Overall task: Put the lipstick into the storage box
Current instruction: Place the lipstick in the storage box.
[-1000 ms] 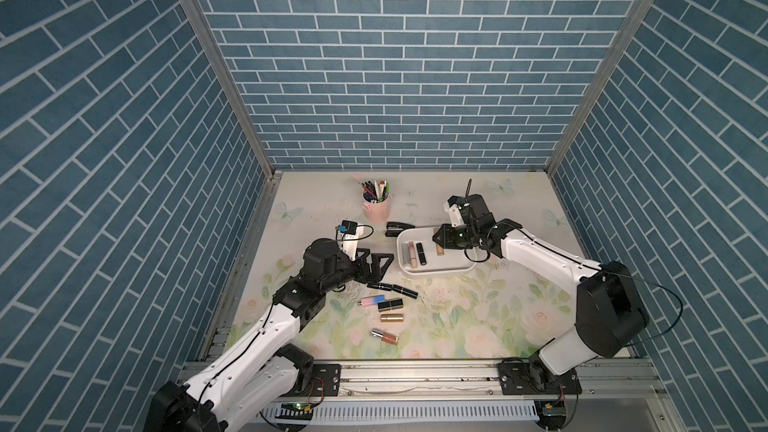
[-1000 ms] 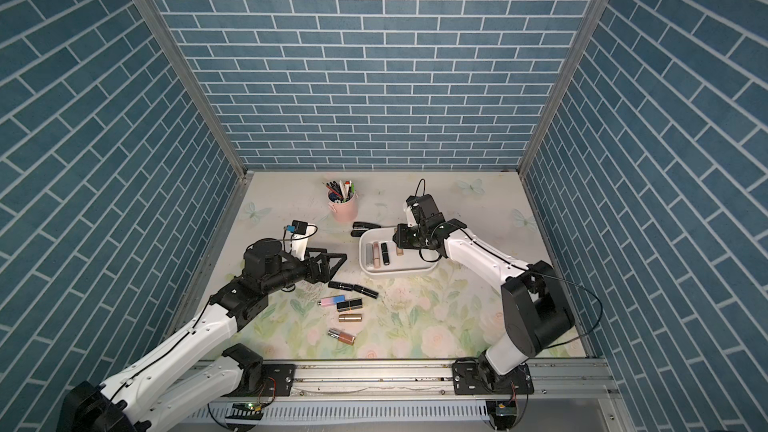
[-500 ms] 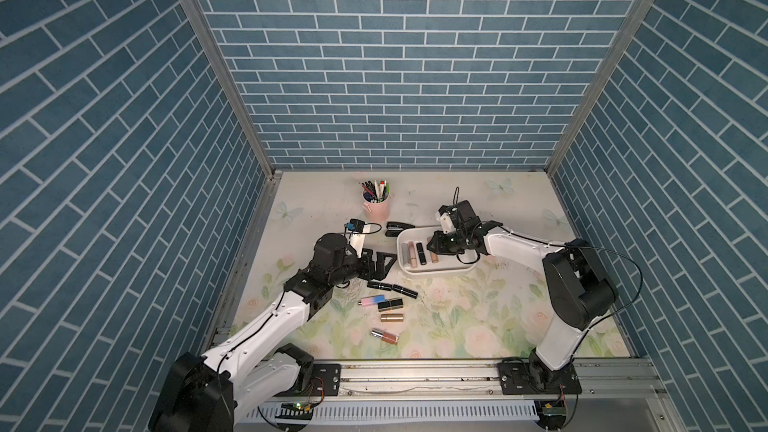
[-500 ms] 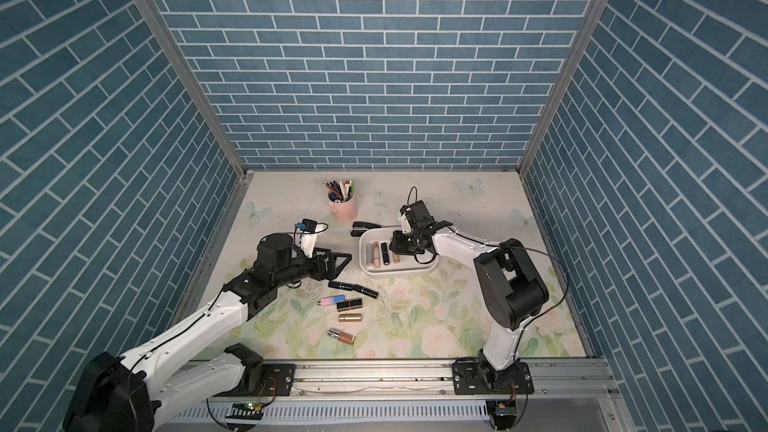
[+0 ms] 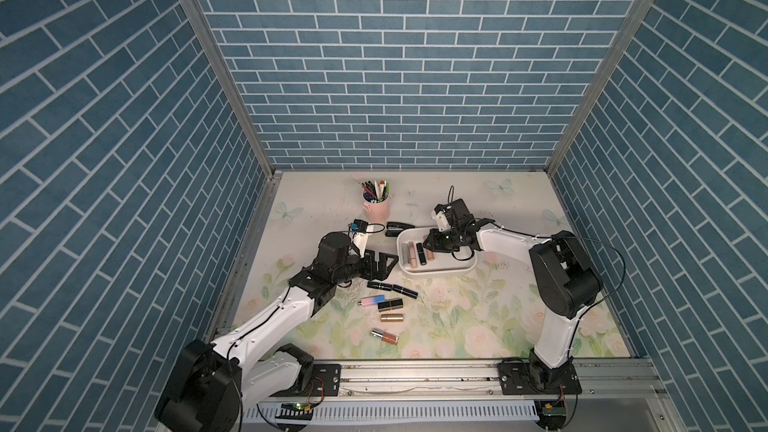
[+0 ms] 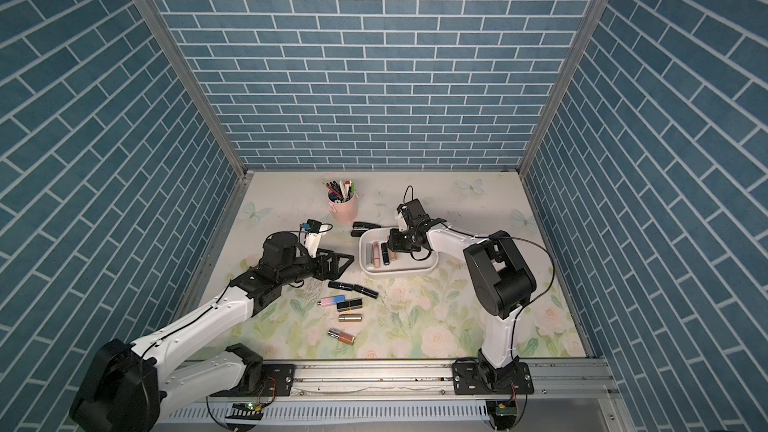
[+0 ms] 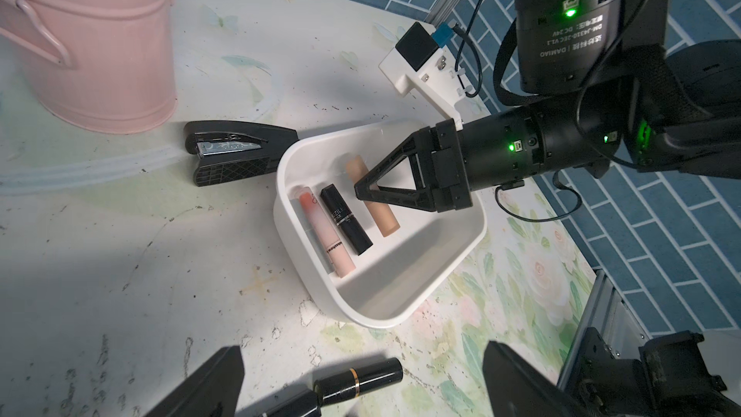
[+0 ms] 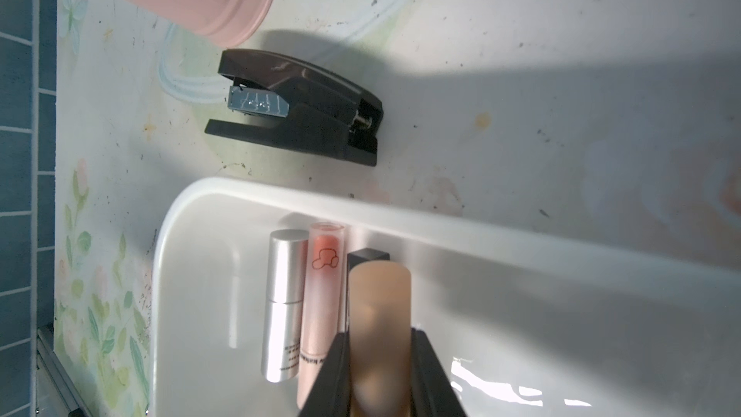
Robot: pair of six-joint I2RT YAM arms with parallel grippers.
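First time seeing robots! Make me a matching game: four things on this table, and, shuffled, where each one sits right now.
Things:
1 beige lipstick
2 black stapler
3 silver lipstick
4 pink-and-blue lipstick

Places:
A lying loose in the storage box
B on the table beside a black-and-gold lipstick
C gripped by the right tool
D between the pink pen cup and the storage box

Pairs: 1-C, 2-D, 3-A, 4-B.
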